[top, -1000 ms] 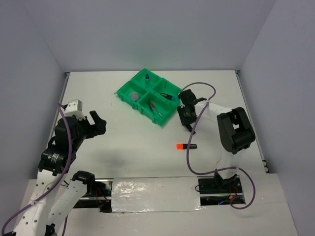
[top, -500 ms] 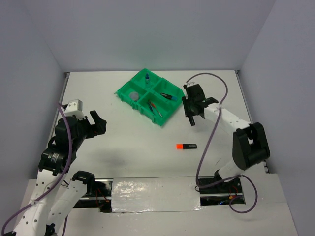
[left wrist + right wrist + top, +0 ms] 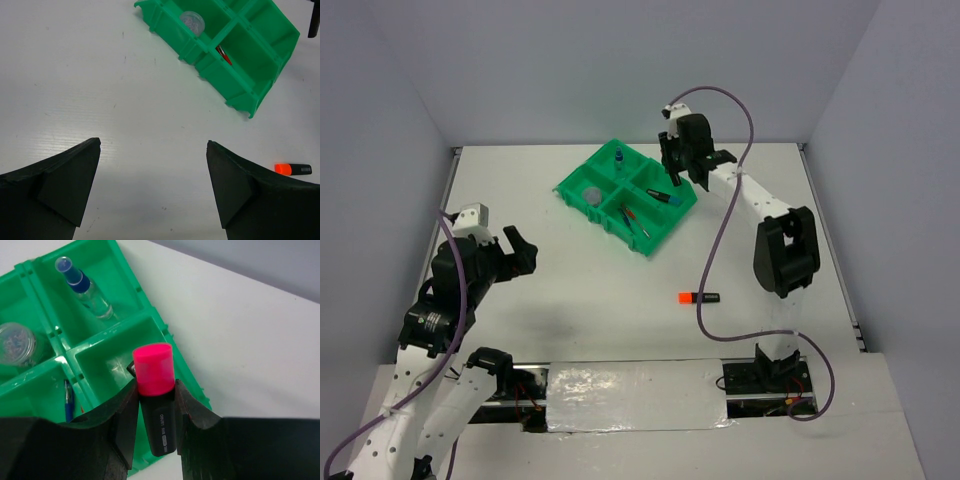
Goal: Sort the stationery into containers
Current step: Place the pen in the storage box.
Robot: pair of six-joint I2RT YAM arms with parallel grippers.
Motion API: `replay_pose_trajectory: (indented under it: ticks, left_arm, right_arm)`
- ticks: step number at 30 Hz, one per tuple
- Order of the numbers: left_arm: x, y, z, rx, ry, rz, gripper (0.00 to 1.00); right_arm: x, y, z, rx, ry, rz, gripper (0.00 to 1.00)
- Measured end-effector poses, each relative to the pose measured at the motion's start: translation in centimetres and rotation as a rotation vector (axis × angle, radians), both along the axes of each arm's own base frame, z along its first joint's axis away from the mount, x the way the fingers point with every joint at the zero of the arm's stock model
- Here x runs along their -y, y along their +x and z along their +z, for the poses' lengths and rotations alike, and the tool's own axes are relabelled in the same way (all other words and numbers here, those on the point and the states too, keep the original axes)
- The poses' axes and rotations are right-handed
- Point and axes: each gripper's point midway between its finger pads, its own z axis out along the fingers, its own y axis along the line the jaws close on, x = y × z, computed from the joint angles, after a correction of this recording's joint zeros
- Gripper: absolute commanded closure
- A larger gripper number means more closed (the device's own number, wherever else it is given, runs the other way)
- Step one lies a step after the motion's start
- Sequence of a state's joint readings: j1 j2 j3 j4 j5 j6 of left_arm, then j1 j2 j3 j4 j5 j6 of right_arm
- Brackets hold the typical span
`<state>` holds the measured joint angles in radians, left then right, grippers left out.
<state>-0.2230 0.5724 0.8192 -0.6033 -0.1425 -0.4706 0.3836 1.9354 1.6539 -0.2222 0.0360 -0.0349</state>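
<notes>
One black highlighter with pink cap (image 3: 154, 370), likely light, stiff and slick, is pinched mid-barrel by the right claw (image 3: 155, 390) above the bright green four-compartment plastic tray (image 3: 100, 357); left claw (image 3: 153, 145) gapes wide.

Left gripper (image 3: 153, 144) spread wide above white table (image 3: 100, 75). Green tray (image 3: 220, 77) far right, grey tin (image 3: 192, 21) inside. Orange-capped highlighter (image 3: 292, 169) right, apart from tray.

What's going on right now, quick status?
Right tool shut on pink-capped highlighter, above green tray. Left tool open, empty. Orange-capped highlighter loose on table. Nothing blocking.
</notes>
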Motion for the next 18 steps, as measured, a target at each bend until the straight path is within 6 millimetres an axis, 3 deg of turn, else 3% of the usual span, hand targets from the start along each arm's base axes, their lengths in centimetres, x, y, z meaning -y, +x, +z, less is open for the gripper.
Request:
replay_pose_trajectory:
  ticks: [4,6,7,15,17,18]
  left_arm:
    - [0.0,0.0,0.0,0.001,0.000,0.000,0.01]
    - [0.0,0.0,0.0,0.001,0.000,0.000,0.01]
    - [0.0,0.0,0.0,0.000,0.000,0.000,0.01]
    - [0.0,0.0,-0.1,-0.004,0.001,0.001,0.01]
    - [0.0,0.0,-0.1,-0.003,0.001,0.001,0.01]
    - [0.0,0.0,-0.1,-0.003,0.001,0.001,0.01]
  right_arm:
    - [-0.8,1.4,-1.1,-0.034,-0.021,0.022,0.68]
    - [-1.0,1.2,-1.5,-0.048,-0.025,0.040,0.53]
    - [-1.1,1.1,-1.6,-0.054,-0.026,0.052,0.37]
    - [-2.0,0.1,-2.1,-0.086,-0.027,0.133,0.20]
    - [-1.9,-0.5,-2.3,-0.108,-0.029,0.143,0.05]
    - [-1.9,-1.1,-2.2,-0.121,-0.030,0.151,0.03]
